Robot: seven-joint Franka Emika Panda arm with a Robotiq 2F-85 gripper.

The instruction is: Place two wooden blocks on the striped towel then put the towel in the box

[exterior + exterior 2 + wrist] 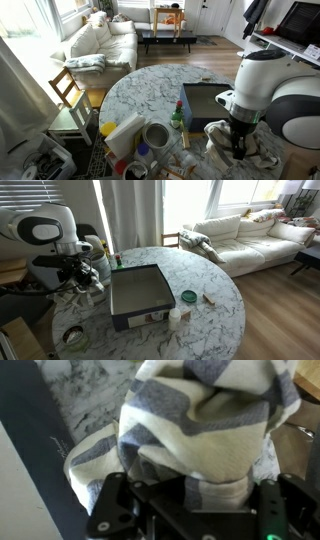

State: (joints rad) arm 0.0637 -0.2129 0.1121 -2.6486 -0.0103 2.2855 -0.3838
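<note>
The striped towel (200,430), cream with grey bands, is bunched up and fills the wrist view. My gripper (205,490) is shut on a fold of it. In both exterior views the gripper (238,143) (84,277) hangs low over the marble table next to the dark open box (205,100) (140,290), with the towel (258,152) hanging from it. A small wooden block (209,299) lies on the table beyond the box, apart from the towel. Any block inside the towel is hidden.
A green lid (188,297) and a white bottle (175,317) sit by the box. Cups, a bottle and clutter (150,135) crowd one table edge. A chair (68,88) and a sofa (100,40) stand beyond the round table (140,85).
</note>
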